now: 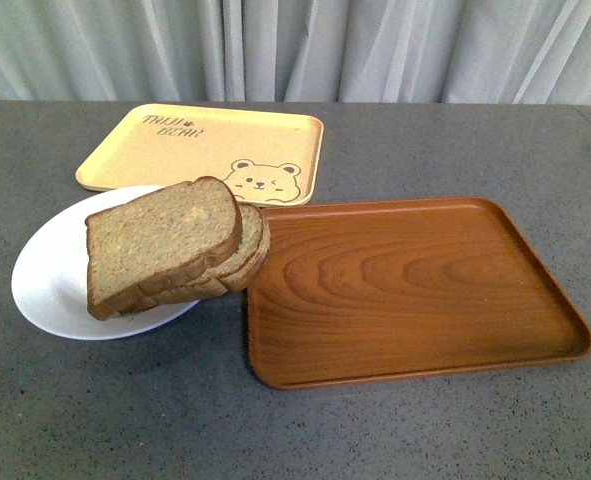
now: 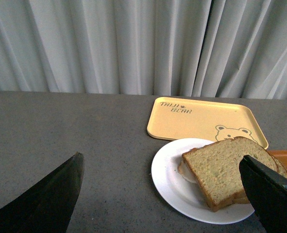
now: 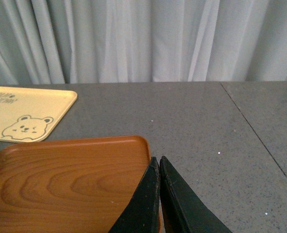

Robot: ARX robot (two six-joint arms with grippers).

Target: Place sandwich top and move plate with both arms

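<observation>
Left gripper (image 2: 160, 158): jaws spread wide, nothing between them, above the grey table (image 1: 425, 430).
Right gripper (image 3: 159, 160): fingers pressed together, holding nothing, tips at the rim of the brown wood-grain tray (image 1: 415, 290) near one corner. Can't tell if they touch it.

Edges / room:
- The plate (image 1: 45, 290) has bare table on the side facing away from both trays and on the side towards the left gripper.
- The plate's far rim is just beside or touching the yellow bear-print tray (image 1: 205, 145); can't tell which.
- On the other side the bread overhangs the plate and reaches the brown tray's rim. No gap visible there.
- Open table past the right gripper, away from the brown tray, with one seam line running across it.
- A curtain (image 1: 375, 50) closes off the table's far edge.

Position:
- The plate is ahead of the left gripper, off-centre towards the finger on the brown-tray side. That finger hides a bit of the bread's edge.
- From the right gripper, the plate is across the full width of the brown tray.

The sandwich top (image 1: 160, 245):
- On the plate, stacked on the rounder slice (image 1: 247, 245).
- Tilted: the domed end is propped up on the lower bread, the opposite end drops to the plate.
- Thick, brown, pale speckled crumb, darker crust, roughly square.
- Skewed relative to the slice below, not flush.
</observation>
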